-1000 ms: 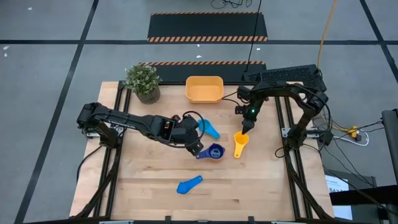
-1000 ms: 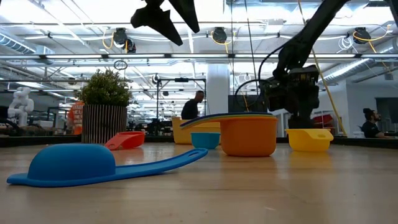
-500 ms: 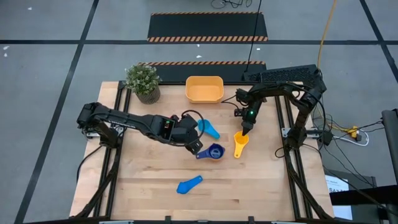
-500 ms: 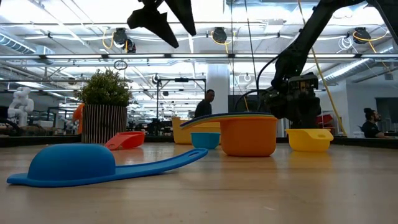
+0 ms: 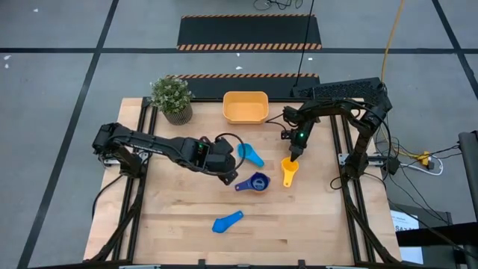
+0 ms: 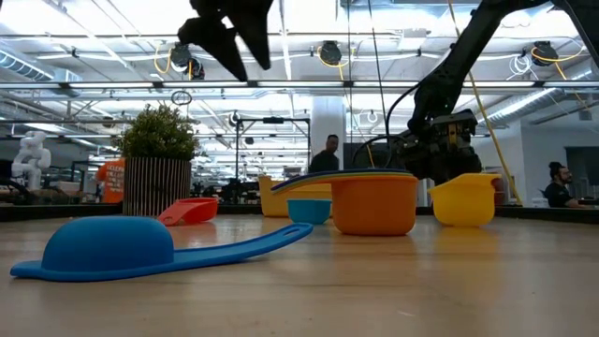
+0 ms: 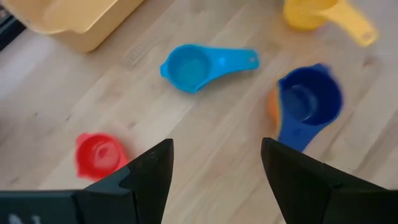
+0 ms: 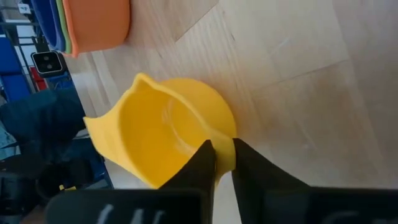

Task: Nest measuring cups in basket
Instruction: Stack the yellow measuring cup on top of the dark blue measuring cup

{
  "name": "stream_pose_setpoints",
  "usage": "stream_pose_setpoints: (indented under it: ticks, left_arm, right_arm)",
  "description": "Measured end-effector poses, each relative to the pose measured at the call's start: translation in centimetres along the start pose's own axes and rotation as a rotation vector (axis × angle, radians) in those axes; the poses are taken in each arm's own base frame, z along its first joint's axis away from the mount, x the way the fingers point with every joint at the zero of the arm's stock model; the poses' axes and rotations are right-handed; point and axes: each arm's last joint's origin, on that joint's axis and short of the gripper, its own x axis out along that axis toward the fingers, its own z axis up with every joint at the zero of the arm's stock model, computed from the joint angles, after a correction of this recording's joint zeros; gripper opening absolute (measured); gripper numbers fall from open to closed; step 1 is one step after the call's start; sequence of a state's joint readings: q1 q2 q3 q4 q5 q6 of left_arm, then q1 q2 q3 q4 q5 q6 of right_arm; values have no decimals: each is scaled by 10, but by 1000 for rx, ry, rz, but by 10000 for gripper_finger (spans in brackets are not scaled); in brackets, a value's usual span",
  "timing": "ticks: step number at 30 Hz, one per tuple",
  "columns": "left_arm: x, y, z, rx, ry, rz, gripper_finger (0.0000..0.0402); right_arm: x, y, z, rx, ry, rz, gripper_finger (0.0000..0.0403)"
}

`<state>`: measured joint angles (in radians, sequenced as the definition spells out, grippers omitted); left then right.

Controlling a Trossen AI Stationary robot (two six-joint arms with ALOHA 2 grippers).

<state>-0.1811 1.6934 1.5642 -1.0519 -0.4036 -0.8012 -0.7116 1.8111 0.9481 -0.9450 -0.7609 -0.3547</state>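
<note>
Overhead, right gripper point(image 5: 292, 155) is clamped on the yellow cup point(image 5: 288, 173) right of centre; the basket point(image 5: 246, 107) sits at the table's far edge beside a potted plant point(image 5: 172, 98). Left gripper point(image 5: 228, 170) hangs over the middle, near a dark blue-topped stack point(image 5: 256, 181).

Table level: a light blue cup point(image 6: 122, 248) lies upside down in front; the yellow cup sits tilted.

Left wrist: fingers point(image 7: 149, 174) apart above a red cup point(image 7: 99, 154) and another light blue cup point(image 7: 193, 66).

Right wrist: fingers point(image 8: 202, 163) pinch the yellow cup's wall.
</note>
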Motion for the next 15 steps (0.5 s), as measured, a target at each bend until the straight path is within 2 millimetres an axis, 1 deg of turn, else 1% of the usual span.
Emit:
stream_pose_setpoints:
  ticks: [3,7,15]
  left_arm:
    - [1,6,-3,-46,40,53,243]
    - [2,14,-5,-121,77,115,243]
    - [4,21,-1,-164,89,145,243]
  right_arm:
    - [0,0,0,1,1,1,16]
    - [0,0,0,1,1,1,21]
    - [-1,3,-5,33,30,13,18]
